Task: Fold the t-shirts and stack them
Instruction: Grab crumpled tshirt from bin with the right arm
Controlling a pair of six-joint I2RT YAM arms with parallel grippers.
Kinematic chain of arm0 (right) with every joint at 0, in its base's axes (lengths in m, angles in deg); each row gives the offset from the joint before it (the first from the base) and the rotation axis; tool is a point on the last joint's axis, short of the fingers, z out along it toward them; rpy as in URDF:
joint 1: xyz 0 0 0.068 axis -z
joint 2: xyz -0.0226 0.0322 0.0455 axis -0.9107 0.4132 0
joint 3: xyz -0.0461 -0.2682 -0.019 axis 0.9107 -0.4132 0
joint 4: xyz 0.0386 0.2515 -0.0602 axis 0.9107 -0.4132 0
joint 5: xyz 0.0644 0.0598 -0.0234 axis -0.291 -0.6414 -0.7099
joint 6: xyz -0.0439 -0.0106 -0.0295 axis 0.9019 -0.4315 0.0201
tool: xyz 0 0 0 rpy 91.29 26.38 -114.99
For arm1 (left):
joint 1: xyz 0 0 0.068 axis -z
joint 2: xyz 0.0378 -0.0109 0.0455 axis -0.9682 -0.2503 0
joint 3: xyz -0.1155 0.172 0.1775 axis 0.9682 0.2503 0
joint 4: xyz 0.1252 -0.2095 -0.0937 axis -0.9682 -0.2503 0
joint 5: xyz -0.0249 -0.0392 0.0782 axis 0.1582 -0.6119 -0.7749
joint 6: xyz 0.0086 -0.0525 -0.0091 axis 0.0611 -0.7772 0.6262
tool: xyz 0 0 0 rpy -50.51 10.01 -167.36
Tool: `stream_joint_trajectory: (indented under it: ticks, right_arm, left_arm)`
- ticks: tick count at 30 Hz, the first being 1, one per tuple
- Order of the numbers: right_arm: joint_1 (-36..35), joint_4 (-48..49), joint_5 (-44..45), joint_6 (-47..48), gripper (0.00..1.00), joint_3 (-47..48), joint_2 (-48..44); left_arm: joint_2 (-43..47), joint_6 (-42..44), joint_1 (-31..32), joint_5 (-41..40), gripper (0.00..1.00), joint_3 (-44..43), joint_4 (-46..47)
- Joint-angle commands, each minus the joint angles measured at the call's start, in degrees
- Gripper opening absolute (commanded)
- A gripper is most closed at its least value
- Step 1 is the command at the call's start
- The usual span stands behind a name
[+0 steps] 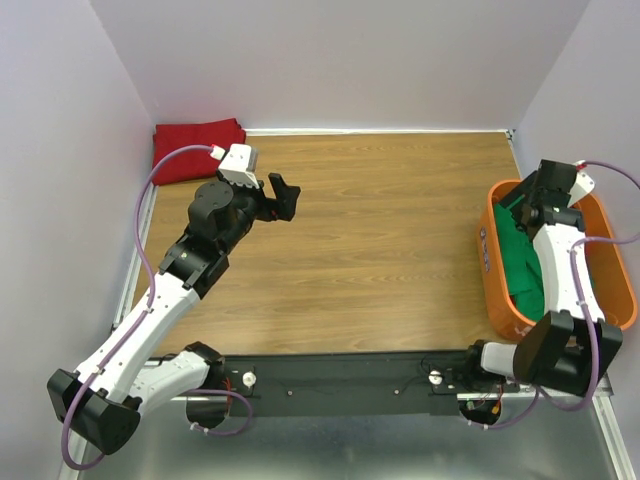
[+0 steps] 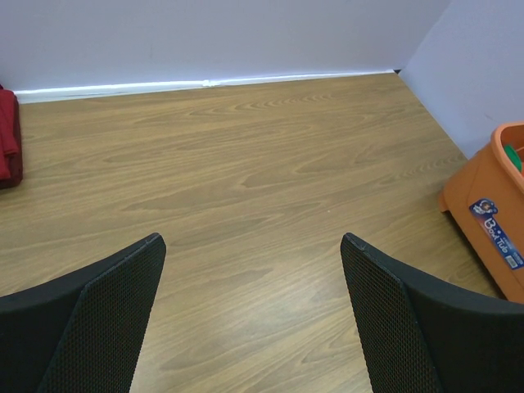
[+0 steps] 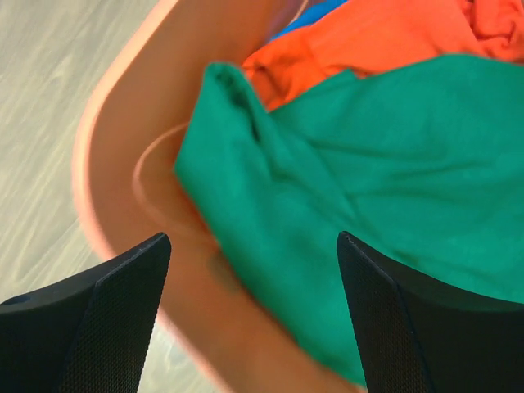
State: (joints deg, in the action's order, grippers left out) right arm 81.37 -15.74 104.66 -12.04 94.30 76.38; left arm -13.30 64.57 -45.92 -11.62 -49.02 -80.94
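A dark red t-shirt (image 1: 196,147) lies folded in the far left corner of the table; its edge shows in the left wrist view (image 2: 8,139). A green t-shirt (image 1: 527,255) lies crumpled in the orange basket (image 1: 487,262), and in the right wrist view (image 3: 385,180) it lies over an orange-red t-shirt (image 3: 385,37). My left gripper (image 1: 283,197) is open and empty above the table (image 2: 254,237). My right gripper (image 1: 528,203) is open and empty over the basket's far end, above the green t-shirt (image 3: 254,237).
The rigid orange basket stands at the table's right edge, with a label on its side (image 2: 496,232). White walls close the table at the back and both sides. A blue piece (image 3: 307,15) shows inside the basket.
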Motion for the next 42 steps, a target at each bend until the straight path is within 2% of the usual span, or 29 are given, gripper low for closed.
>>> stream_joint_trajectory:
  ticks: [1,7,11,13,15,16,18,21,26,31,34,42]
  right_arm:
    - [0.2,4.8,5.7,-0.3,0.89,0.5,5.2]
    - [1.3,8.9,5.3,-0.8,0.88,1.3,12.8]
    - [2.4,11.2,3.3,-1.0,0.80,1.2,15.7]
    - [2.6,12.0,1.6,-1.5,0.69,0.8,15.7]
    - [2.6,12.2,0.9,-2.2,0.53,0.3,14.9]
    - [2.6,12.1,0.8,-2.4,0.32,0.3,14.1]
    - [2.6,12.0,0.2,-2.3,0.10,0.5,10.9]
    - [2.6,10.1,-0.7,-2.1,0.01,3.2,5.8]
    - [2.6,4.8,-1.6,-1.6,0.01,13.1,0.7]
    - [2.6,3.4,-6.5,-1.9,0.01,25.2,-1.7]
    - [2.6,3.5,-9.0,-2.7,0.01,37.5,-0.2]
    - [2.6,7.0,-18.7,-8.0,0.01,61.7,7.4]
  left_arm:
    - [0.9,0.6,-0.4,0.5,0.95,0.9,0.5]
    - [1.1,0.7,-0.4,0.0,0.95,1.0,0.5]
    - [1.0,0.7,-0.4,0.2,0.95,0.9,0.5]
    - [1.0,0.7,-0.4,0.2,0.95,0.9,0.5]
    - [1.0,0.8,-0.4,0.2,0.95,0.9,0.5]
    - [1.1,0.7,-0.4,0.1,0.95,1.0,0.5]
    - [1.1,0.7,-0.4,0.0,0.95,1.0,0.5]
    - [1.1,0.7,-0.4,0.1,0.95,1.0,0.5]
    - [1.0,0.6,-0.5,0.3,0.95,1.0,0.5]
    - [1.0,0.6,-0.4,0.2,0.95,0.9,0.5]
    - [0.9,0.6,-0.4,0.2,0.95,0.9,0.5]
    - [0.8,0.3,-0.9,1.0,0.95,0.9,0.7]
